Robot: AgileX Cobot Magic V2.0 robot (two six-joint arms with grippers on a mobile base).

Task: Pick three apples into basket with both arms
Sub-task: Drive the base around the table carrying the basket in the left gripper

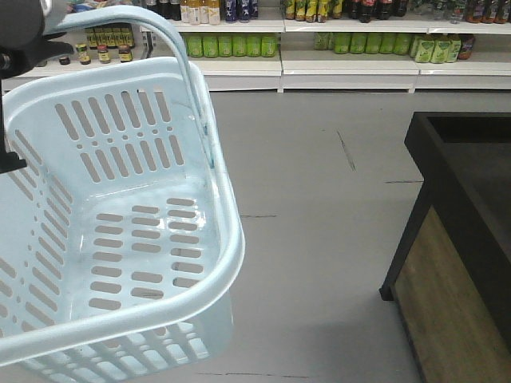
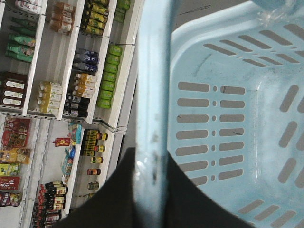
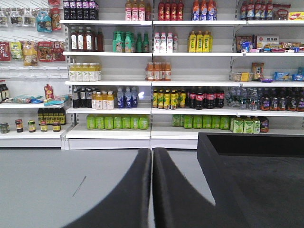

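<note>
Empty basket at left; no apples visible.
Left end effector clamps its handle; right end effector (closed, empty) is nearer the dark worktop.

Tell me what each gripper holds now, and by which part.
The left gripper holds the basket by its hoop handle. The right gripper is shut and holds nothing.
</note>
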